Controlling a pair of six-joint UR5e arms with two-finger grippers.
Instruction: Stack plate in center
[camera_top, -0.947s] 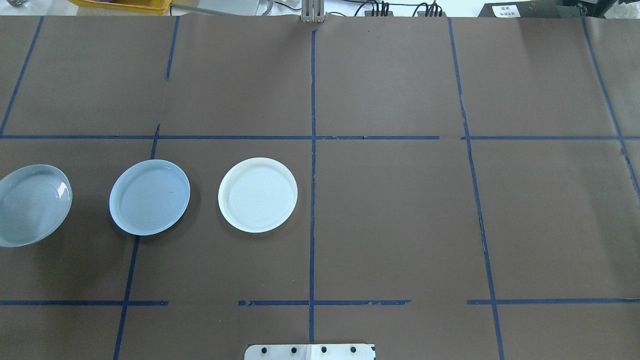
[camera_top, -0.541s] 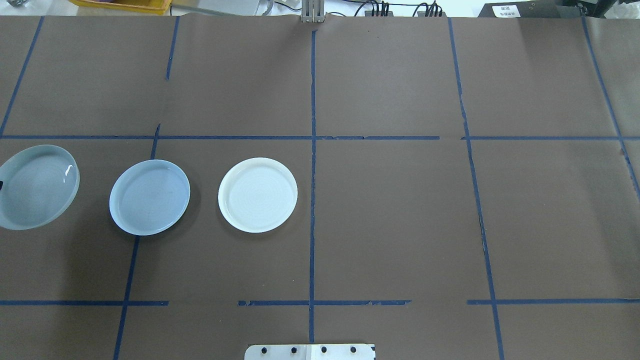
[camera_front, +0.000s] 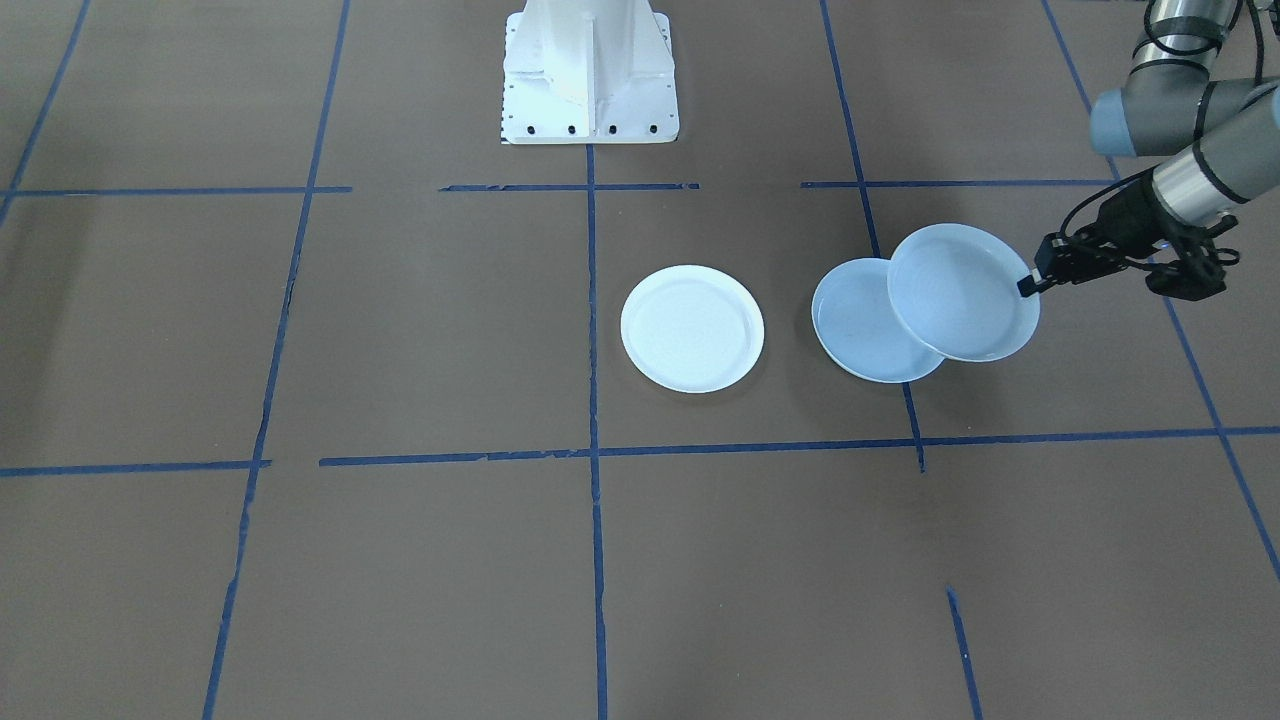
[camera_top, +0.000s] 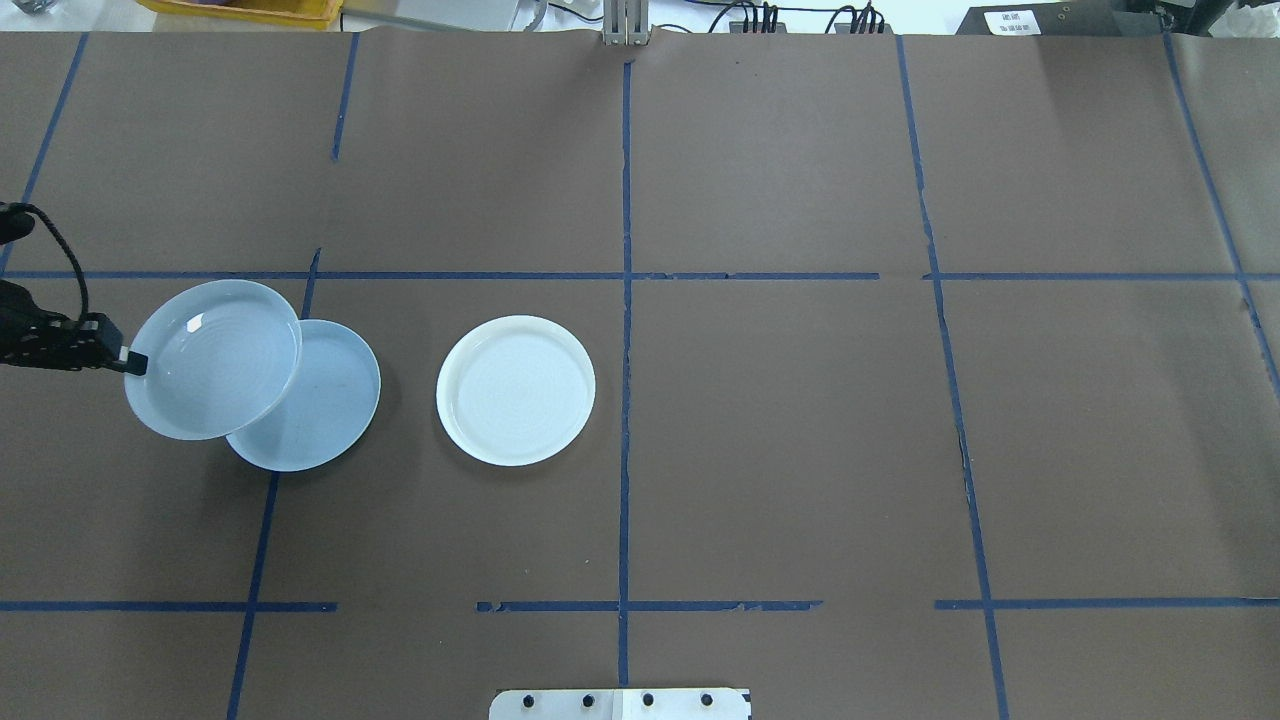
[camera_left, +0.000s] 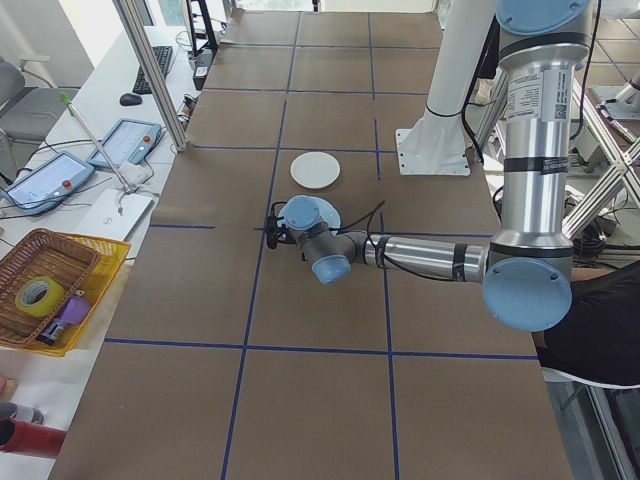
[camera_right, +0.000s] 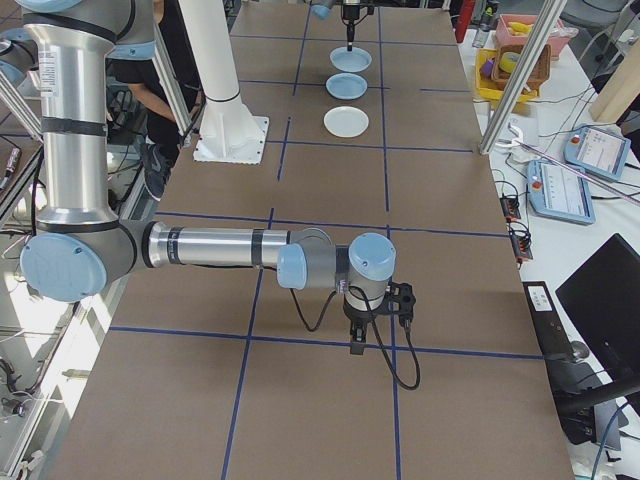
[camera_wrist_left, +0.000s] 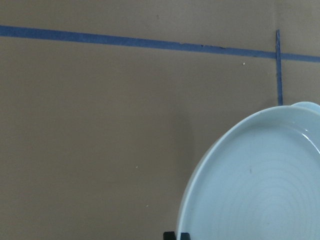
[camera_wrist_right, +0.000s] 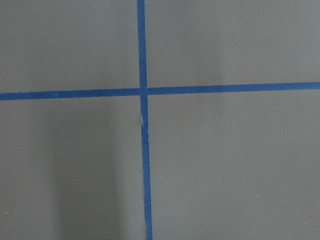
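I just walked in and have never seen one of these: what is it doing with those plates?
The left gripper holds a ringed plate by its rim, raised and partly over the plain pale blue plate on the table. A white plate lies untouched alongside. The right gripper hangs far off, holding nothing.

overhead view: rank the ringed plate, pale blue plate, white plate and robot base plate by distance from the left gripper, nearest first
1. Ringed plate: held at its rim by the left gripper, at the view's left edge.
2. Pale blue plate: flat on the table, partly under the ringed plate.
3. White plate: further right, just left of the centre tape line.
4. Robot base plate: bottom centre edge.
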